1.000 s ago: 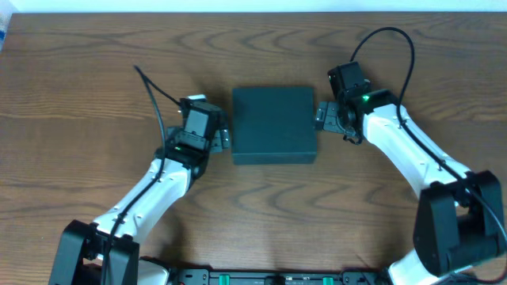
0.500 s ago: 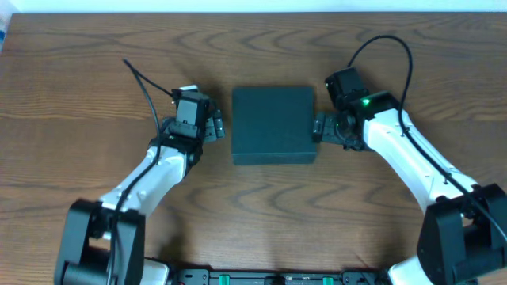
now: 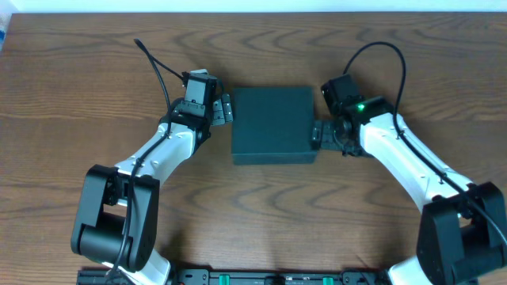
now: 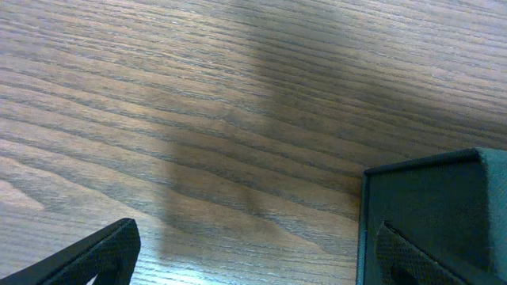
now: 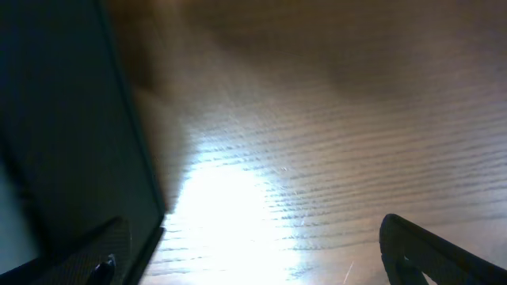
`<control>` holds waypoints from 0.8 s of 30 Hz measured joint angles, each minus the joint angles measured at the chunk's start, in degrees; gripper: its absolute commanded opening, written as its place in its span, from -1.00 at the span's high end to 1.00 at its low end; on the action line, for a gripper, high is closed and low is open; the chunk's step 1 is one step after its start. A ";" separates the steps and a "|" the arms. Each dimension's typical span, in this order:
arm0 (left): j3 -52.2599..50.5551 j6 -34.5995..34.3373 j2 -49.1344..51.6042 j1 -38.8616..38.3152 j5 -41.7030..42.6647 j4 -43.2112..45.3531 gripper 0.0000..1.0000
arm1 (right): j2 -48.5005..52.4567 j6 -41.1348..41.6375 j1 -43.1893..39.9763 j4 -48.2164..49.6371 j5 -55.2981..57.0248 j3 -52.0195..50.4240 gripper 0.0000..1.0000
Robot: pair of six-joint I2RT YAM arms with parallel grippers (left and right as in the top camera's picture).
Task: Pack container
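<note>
The container (image 3: 273,125), a dark teal box with its lid lying flat, sits at the table's middle. My left gripper (image 3: 224,108) stands open at its far left corner. In the left wrist view the container's corner (image 4: 428,198) fills the lower right, one of my fingers (image 4: 416,257) lies against it and the other finger (image 4: 99,255) is over bare wood. My right gripper (image 3: 318,134) stands open at the container's right edge. In the right wrist view the container's wall (image 5: 63,119) is at the left, with nothing between the fingers.
The wooden table (image 3: 95,79) runs on all around the box. A black cable (image 3: 154,67) rises from the left arm and another loops above the right arm (image 3: 380,47). The arms' bases stand at the near edge.
My left gripper has moved along the container's left side toward its far corner. My right gripper has slid a little toward the near side along the right edge. Both stay open.
</note>
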 measured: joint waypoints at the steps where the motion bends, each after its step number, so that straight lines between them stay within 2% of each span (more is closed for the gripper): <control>1: 0.00 0.00 0.15 0.00 0.33 0.15 -0.91 | 0.00 0.02 0.00 0.22 0.11 -0.68 -0.98; 24: 0.24 0.17 0.46 0.00 1.38 0.52 -0.91 | 0.00 -0.02 1.90 2.86 -0.50 -2.49 -0.98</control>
